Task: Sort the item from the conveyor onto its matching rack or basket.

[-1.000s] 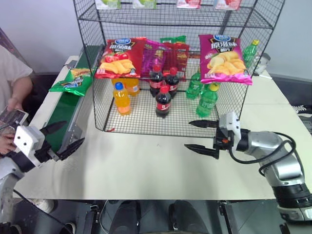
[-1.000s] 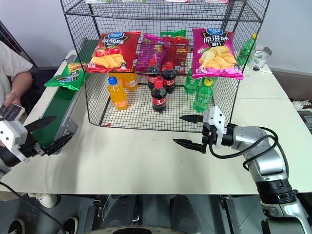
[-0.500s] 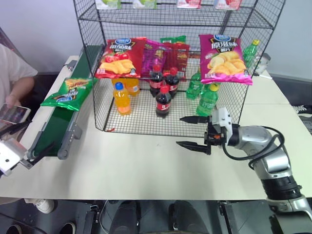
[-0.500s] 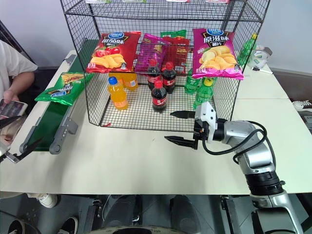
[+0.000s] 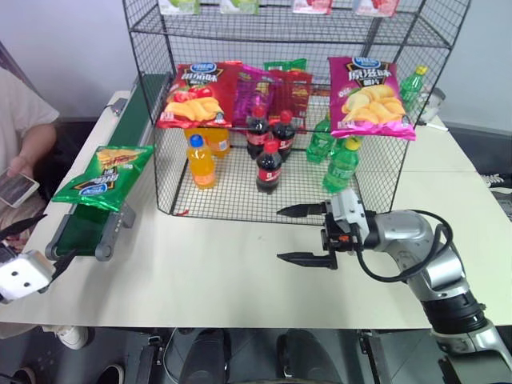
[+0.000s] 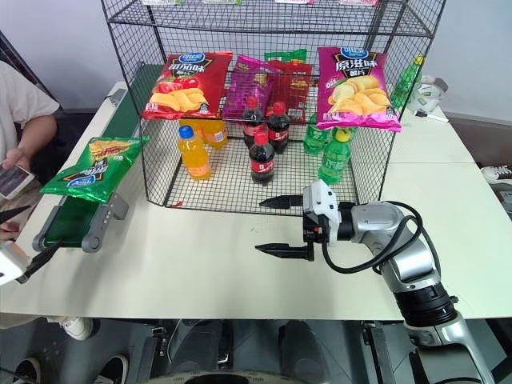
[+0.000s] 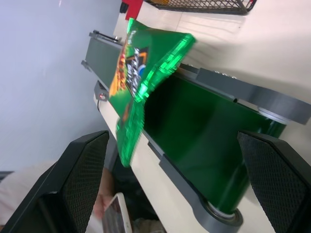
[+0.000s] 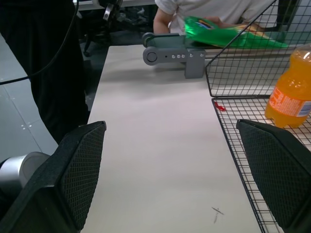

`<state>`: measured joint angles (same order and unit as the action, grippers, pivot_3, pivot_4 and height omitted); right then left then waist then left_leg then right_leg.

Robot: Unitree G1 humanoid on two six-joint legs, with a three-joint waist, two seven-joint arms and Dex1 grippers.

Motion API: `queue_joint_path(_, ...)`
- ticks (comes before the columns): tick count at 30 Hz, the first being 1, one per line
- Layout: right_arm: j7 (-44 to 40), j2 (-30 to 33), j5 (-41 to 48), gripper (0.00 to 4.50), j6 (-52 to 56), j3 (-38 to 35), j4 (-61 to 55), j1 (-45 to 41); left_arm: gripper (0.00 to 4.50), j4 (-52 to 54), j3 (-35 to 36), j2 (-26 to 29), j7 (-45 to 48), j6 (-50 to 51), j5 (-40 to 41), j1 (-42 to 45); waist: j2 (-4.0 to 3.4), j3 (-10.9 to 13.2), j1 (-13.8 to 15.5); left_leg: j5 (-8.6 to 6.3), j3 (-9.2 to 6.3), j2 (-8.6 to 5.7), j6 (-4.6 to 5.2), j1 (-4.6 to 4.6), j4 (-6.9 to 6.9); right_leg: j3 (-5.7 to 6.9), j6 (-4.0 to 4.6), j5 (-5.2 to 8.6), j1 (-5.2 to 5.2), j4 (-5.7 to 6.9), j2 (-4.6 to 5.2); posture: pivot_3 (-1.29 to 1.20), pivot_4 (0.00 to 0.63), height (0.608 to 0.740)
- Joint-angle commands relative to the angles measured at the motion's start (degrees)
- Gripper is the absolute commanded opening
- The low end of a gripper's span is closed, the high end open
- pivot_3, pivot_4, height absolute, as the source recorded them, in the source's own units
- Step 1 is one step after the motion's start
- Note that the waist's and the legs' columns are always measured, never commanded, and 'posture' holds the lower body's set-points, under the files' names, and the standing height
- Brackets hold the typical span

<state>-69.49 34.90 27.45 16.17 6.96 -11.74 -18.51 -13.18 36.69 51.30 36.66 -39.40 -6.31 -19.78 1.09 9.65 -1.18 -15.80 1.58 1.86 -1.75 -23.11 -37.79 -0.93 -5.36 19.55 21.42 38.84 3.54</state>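
pale tabletop (image 5: 224, 272), grey wall behind. nearest, the left gripper (image 5: 28, 240) hangs off the table's left edge, jaws wide and empty; the right gripper (image 5: 302, 234) sits mid-table, likewise wide and empty. beyond, the green crisps bag (image 5: 102, 176) lies near the roller end of the conveyor (image 5: 80, 232), overhanging its side. the black rack (image 5: 280, 120) stands furthest. advice: bring the left jaws level over the bag's middle before closing. the left wrist view shows the bag's edge lifted off the belt; the head views do too.
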Motion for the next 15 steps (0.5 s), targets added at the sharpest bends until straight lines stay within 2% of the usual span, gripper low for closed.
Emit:
queue_joint_path(1,0.04,0.36,0.00,4.49,-0.80,-0.86,-0.71,-0.65,4.50,-0.49,-0.14,0.88,-1.80,-0.81,-0.28,-0.69,0.00,0.00,-0.09,0.00,0.00,0.00,0.00,0.00,0.01,0.00,0.00,0.00,0.01,0.00,0.00,0.00,0.150,0.739)
queue_joint_path(15,1.32,1.07,-0.56,4.49,-1.16,-1.93,-0.51,-0.35,4.50,-2.46,-5.50,1.82,-5.03,0.31,-2.37,2.13,0.00,0.00,-0.04,0.00,0.01,-0.01,0.00,-0.01,0.09,0.01,0.01,0.00,0.01,-0.06,0.01,0.00,0.150,0.739)
